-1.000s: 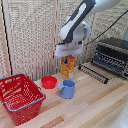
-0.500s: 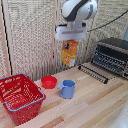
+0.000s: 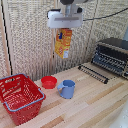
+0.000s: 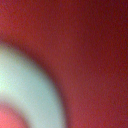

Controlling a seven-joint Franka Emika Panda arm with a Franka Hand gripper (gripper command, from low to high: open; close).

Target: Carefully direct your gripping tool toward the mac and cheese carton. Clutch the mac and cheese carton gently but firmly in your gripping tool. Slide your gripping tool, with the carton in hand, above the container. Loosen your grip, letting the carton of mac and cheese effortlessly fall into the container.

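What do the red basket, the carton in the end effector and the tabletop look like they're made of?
Red basket: likely molded plastic, with lattice walls and an even, slightly glossy color.
Carton: probably printed cardboard, flat-faced with orange-yellow graphics.
Tabletop: seemingly light wood, plank seams and grain visible.

Frontal raised exterior view; wrist view blurred close-up

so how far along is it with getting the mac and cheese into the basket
Grasp and lift look done: the end effector holds the mac and cheese carton high in the air, well clear of the table. In hand is the carry; the carton hangs above the small red bowl and blue mug. Left: move toward the exterior view's left over the red basket, then release.
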